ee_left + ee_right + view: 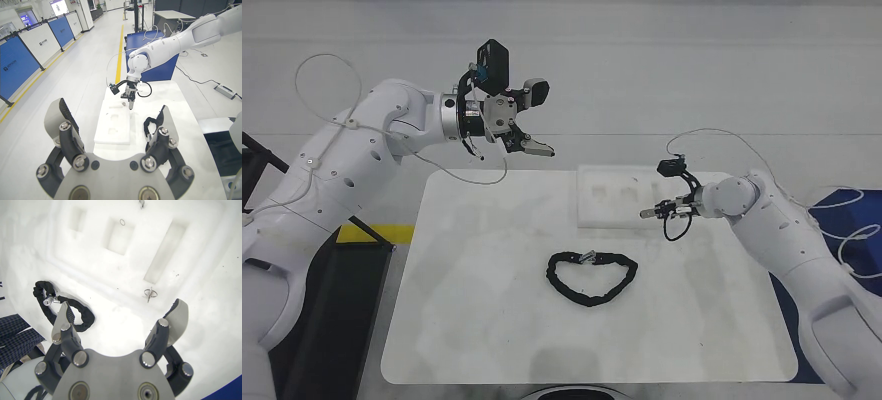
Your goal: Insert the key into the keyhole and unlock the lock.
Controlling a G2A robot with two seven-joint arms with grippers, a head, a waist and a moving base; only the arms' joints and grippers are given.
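key (150,293) lies loose on the foam (90,262), not yet picked up. lock (590,277) sits closed on the table (472,300). i see my right claw (121,303) open just beside the key and my left claw (112,104) open and empty. grasping, inserting and turning are all left.

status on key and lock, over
left gripper open, held off the table. right gripper open over key on foam tray. chain lock looped on table. nothing blocking key.
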